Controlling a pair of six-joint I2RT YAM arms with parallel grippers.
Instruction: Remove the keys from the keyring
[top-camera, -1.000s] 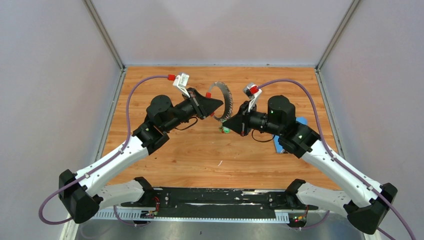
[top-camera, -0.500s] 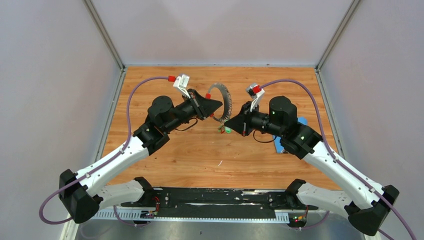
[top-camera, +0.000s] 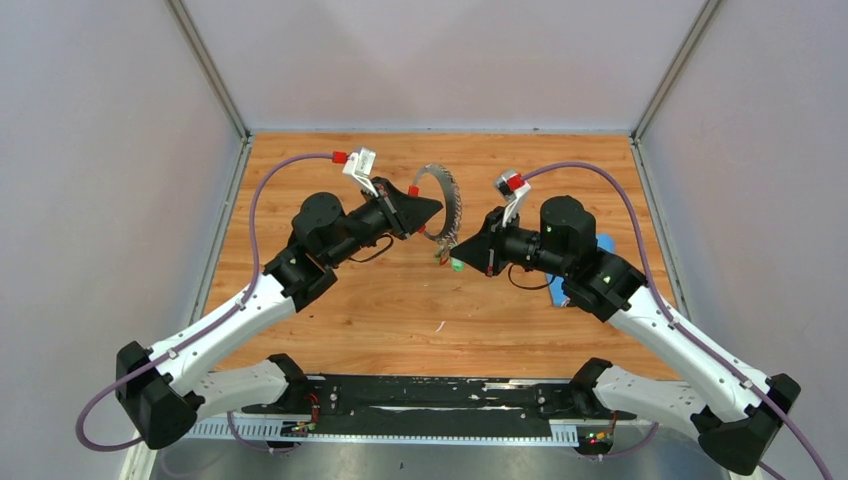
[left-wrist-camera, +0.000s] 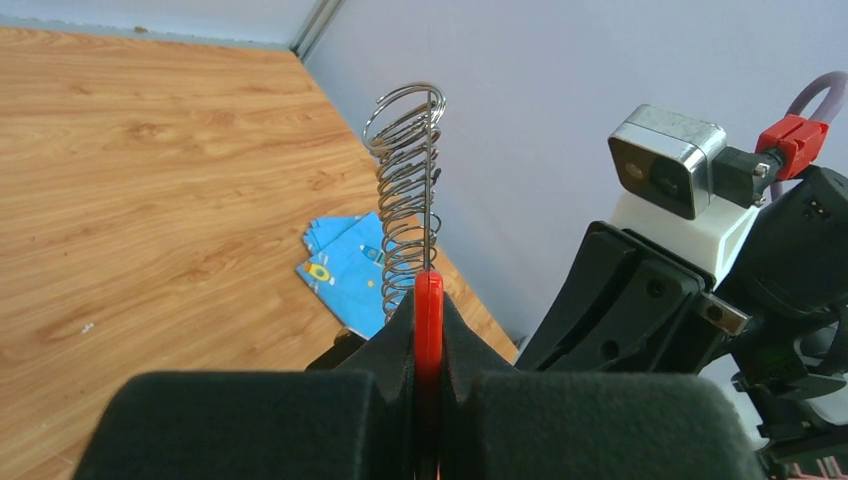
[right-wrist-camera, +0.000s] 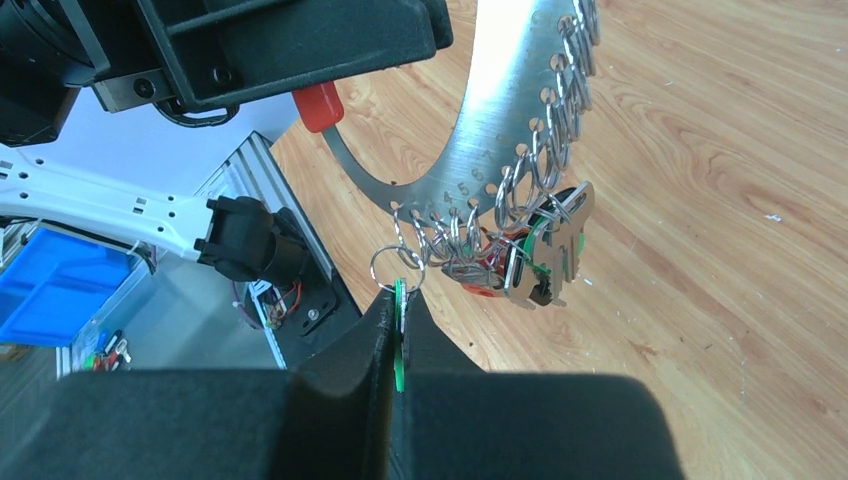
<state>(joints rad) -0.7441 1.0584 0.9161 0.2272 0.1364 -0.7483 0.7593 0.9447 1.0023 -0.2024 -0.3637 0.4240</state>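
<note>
Left gripper (left-wrist-camera: 428, 300) is clamped tight on the red end of the keyring (right-wrist-camera: 500, 130), holding it up off the table (top-camera: 380, 300), mid-scene toward the far side. The keys (right-wrist-camera: 545, 255) dangle in a bunch at its low end. Just right of them, the right gripper (right-wrist-camera: 398, 300) is pinched shut on a green key (right-wrist-camera: 399, 345) hanging from a small loop (right-wrist-camera: 396, 268).

Danger now: pull at a bad angle and that loop could jam on the band. Or the red end slips from the left grip and everything drops.

Count: one keyring, one green key gripped, the bunch too tangled to number, one blue cloth (top-camera: 604, 243) far right.
</note>
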